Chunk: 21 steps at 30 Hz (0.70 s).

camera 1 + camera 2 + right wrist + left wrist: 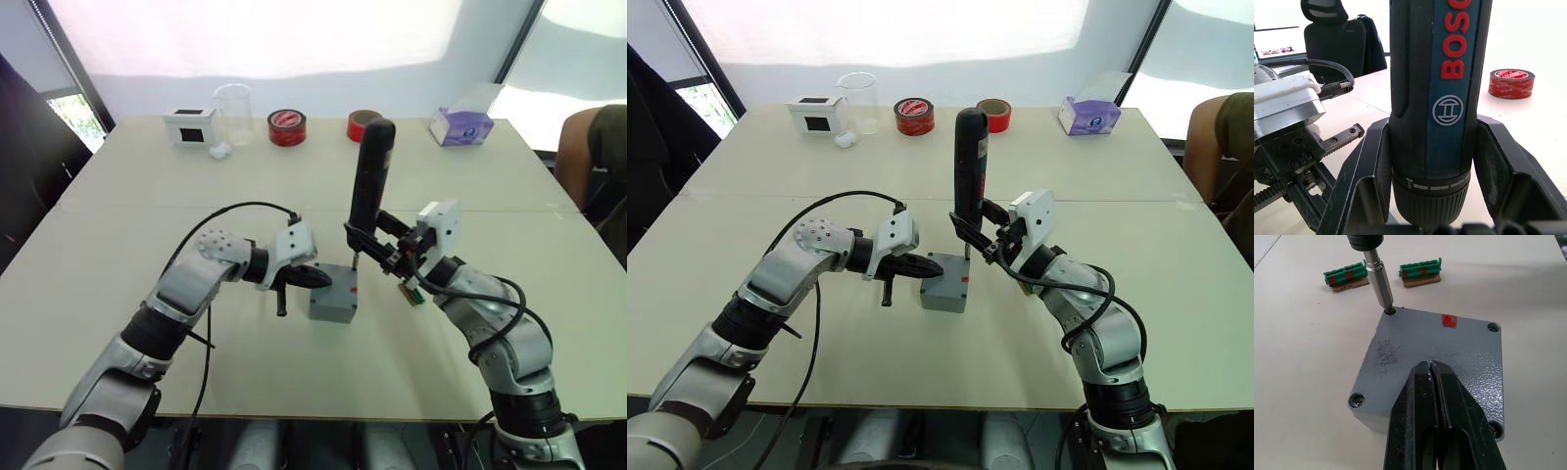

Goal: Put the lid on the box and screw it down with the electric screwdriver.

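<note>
While the closed left pincer [1434,377] presses the lid [1449,362] on the box [333,294], the right pincer [377,245] grips the Bosch screwdriver [370,176] in the 1 o'clock corner hole; the other three corners have screws in their holes

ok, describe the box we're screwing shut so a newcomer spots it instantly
Start at the big beige table and look to its middle front, between the two robot arms. The box sits there, small, square and grey, with the left claw shut and resting on its lid and the screwdriver standing upright at one corner. Unlike the white box at the far edge, it is grey with a red mark.
</note>
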Motion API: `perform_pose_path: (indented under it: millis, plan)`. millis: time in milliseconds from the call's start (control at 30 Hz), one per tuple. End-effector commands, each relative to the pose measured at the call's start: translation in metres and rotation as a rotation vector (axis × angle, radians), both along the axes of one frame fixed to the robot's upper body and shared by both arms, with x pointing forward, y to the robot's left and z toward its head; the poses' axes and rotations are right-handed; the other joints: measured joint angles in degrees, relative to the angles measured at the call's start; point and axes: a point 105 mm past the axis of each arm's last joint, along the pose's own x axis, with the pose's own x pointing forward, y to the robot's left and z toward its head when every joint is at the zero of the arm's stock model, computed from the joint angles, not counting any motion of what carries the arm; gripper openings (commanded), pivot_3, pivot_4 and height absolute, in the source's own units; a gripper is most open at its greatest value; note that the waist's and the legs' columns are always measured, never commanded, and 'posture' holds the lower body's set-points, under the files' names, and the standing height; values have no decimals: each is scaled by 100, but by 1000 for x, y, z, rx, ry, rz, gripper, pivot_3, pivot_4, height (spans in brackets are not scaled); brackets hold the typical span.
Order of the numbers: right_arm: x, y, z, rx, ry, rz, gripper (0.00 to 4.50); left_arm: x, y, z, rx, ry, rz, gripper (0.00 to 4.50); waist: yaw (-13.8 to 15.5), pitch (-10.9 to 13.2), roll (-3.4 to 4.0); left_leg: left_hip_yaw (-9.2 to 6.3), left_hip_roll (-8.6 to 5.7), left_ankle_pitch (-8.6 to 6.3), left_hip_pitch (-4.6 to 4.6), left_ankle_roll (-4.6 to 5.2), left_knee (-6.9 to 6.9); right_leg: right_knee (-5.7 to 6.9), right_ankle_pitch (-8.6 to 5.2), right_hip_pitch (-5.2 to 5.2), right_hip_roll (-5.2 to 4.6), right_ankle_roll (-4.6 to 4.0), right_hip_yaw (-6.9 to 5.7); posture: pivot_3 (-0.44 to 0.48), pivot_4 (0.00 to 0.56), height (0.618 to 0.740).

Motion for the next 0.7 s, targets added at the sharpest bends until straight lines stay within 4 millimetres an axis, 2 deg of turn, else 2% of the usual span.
perform_pose_path:
  millis: [33,133,267,367,467,533,600,700]
  plan:
    - [8,-5,-5,15,85,-11,1767,-2,1,-5,10,17,3,0,-3,0,0,0,0,0,0,0,0,0,0,0,-1,0,0,0,150,740]
    - [12,-9,31,47,-2,-15,1767,-1,2,-4,2,10,8,0,0,4,5,0,0,-1,-4,0,-3,-1,-2,-7,-5,-4,0,0,150,740]
    - [17,-26,94,166,-111,-56,1767,-7,-3,10,-99,46,4,0,5,22,23,2,-3,0,-30,0,-5,2,1,-36,-14,-1,1,0,150,740]
    - [13,-34,125,243,-141,-46,1767,-7,-2,22,-180,88,25,0,13,23,23,-1,-4,6,-107,-10,2,15,4,-113,-23,2,-2,0,150,740]
    - [11,-44,145,292,-140,-55,1767,-2,1,35,-245,91,51,0,-3,23,23,-2,-4,19,-116,-32,-1,12,4,-121,-9,1,-5,0,150,740]
    - [18,-61,150,302,-48,-104,1767,2,1,46,-262,47,48,0,-18,28,28,2,-3,10,-116,-17,-2,10,4,-121,-9,2,-3,0,150,740]
    - [23,-74,130,190,172,-116,1767,-4,-2,55,-257,34,-4,0,7,31,32,3,-4,10,-116,-16,1,11,4,-118,-11,2,-3,0,150,740]
    - [27,-106,99,-14,365,-272,1767,-19,-6,63,-223,17,-105,0,15,31,30,-3,-6,3,-114,-3,1,-3,2,-102,-33,-3,-14,0,150,740]
